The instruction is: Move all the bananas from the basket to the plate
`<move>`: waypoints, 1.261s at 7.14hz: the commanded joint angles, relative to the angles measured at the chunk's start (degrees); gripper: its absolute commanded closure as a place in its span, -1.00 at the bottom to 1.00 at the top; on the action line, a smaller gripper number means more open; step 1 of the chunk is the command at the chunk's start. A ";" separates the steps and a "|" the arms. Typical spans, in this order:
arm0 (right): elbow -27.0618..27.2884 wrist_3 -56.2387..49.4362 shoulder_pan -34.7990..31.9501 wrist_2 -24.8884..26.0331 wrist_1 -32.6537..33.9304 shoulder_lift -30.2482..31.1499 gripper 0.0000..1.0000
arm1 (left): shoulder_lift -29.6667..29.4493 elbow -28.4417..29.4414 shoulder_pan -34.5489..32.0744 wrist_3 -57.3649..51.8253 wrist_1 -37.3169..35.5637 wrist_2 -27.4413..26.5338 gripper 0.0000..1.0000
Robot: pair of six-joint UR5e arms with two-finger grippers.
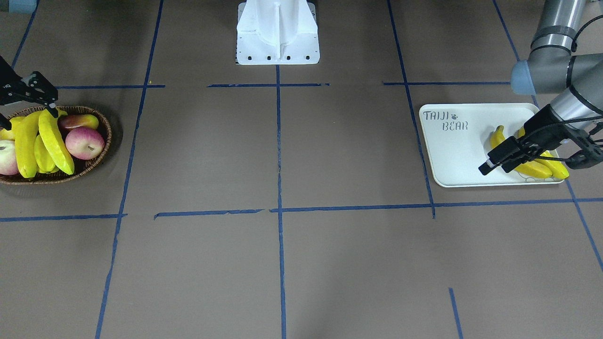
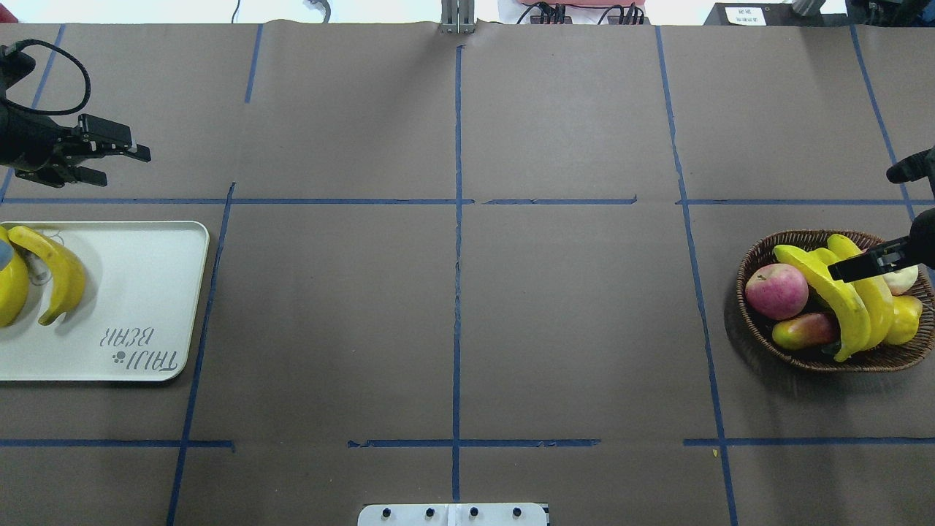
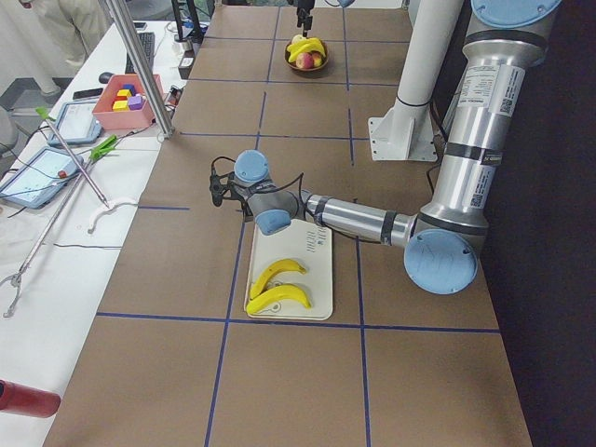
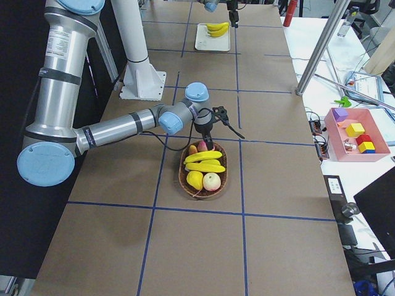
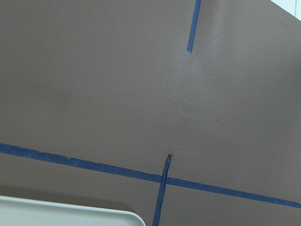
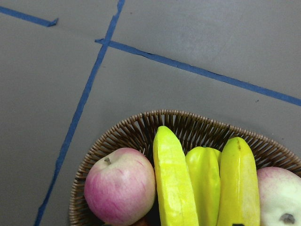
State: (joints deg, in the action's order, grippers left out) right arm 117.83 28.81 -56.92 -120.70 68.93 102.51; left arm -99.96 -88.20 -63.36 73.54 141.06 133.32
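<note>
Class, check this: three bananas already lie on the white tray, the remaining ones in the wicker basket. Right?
No: two bananas, not three, lie on the white tray, as the exterior left view shows. The remaining ones are in the wicker basket.

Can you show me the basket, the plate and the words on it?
basket [image 2: 792,356], overhead view, on its woven wall.
plate [image 2: 131,292], overhead view, on its bare middle.
words [image 2: 130,336], overhead view, on "BEAR".

reaching far out to each side. holding the left gripper [image 1: 495,166] low, jaws spread open. holding the right gripper [image 1: 29,119] low too, jaws wide apart, pointing down.
</note>
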 commanded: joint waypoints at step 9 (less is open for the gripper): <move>-4.54 -0.77 5.68 0.73 -0.29 0.58 -0.51 | 0.30 -0.30 0.08 0.02 0.00 0.01 -1.00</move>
State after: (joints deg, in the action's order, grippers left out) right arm 113.45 28.30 -51.34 -120.01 68.58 103.06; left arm -99.67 -88.39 -63.28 73.56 141.07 133.30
